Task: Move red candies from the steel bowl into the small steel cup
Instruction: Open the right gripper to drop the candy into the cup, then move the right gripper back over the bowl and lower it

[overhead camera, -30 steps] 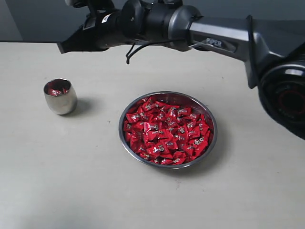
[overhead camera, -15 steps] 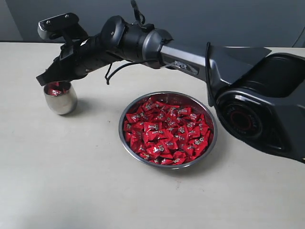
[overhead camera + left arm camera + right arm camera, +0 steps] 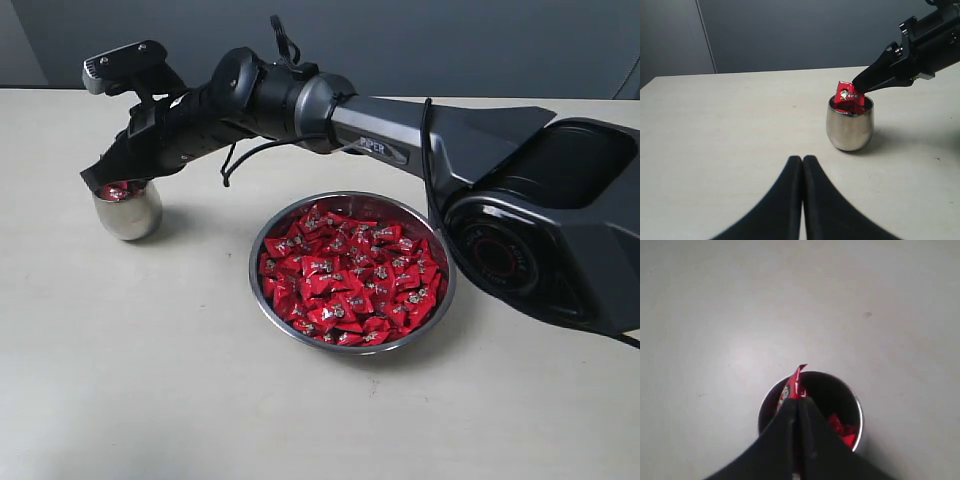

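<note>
The steel bowl (image 3: 447,290) sits mid-table, heaped with red candies (image 3: 350,275). The small steel cup (image 3: 128,213) stands to its left and holds a few candies (image 3: 842,430). My right gripper (image 3: 95,185) reaches across the table to the cup's mouth. It is shut on one red candy (image 3: 846,94), which sticks up just above the cup's rim (image 3: 857,410). My left gripper (image 3: 802,159) is shut and empty, well above the table a short way from the cup (image 3: 850,127). It does not show in the exterior view.
The right arm (image 3: 380,130) stretches over the table behind the bowl, and its base (image 3: 540,240) fills the right side. Pale bare tabletop (image 3: 150,380) lies in front of the cup and bowl. A dark wall runs behind the table's far edge.
My right arm has swung left and dipped down to the cup. Its fingertips, still pinching the candy, now sit at the cup's mouth. The bowl and cup have not moved.
</note>
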